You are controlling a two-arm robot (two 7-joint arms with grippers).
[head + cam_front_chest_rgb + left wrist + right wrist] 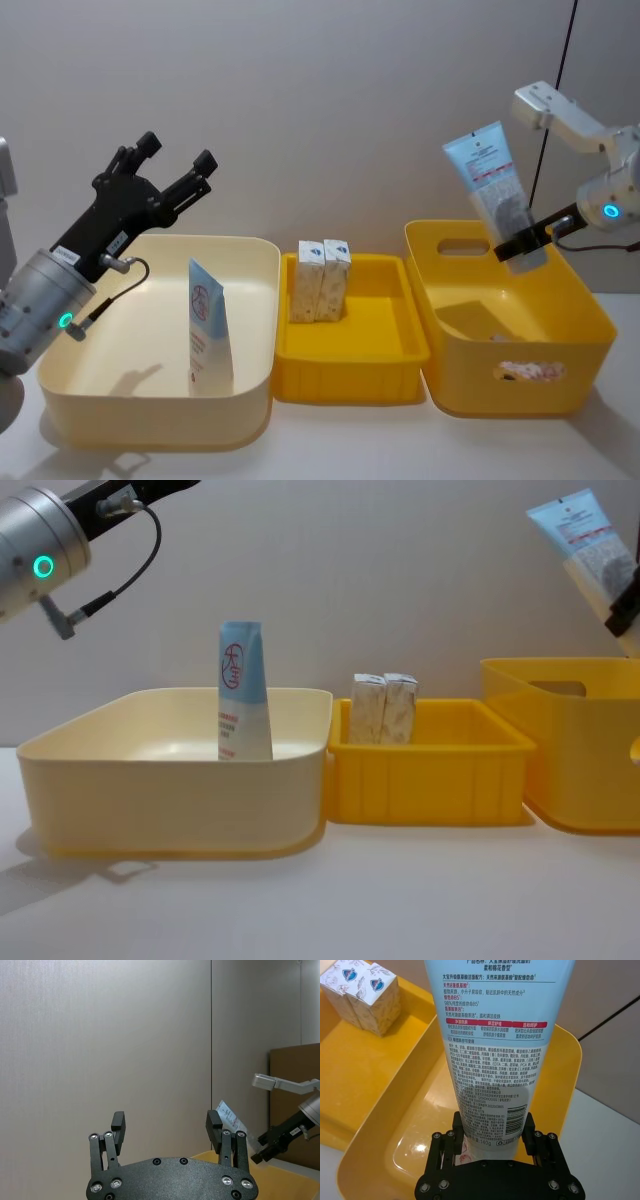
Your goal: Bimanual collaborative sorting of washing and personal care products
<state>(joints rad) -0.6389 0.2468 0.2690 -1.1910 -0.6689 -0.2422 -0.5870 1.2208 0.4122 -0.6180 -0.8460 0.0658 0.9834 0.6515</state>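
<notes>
**A:** Where did the right claw stand?

**B:** At the right of the head view, above the deep yellow bin, pinching the whitish lower end of a light-blue tube that leaned toward the upper left.

**A:** And the left claw?

**B:** Spread wide and holding nothing, at the upper left, over the cream bin where a second tube stood upright. Two cartons stood touching in the middle yellow tray.

**A:** What would a clean handover or placement have needed?

**B:** Probably carrying the tube high enough to pass the bin wall, and keeping the pinch firm, since the long top could swing.
</notes>
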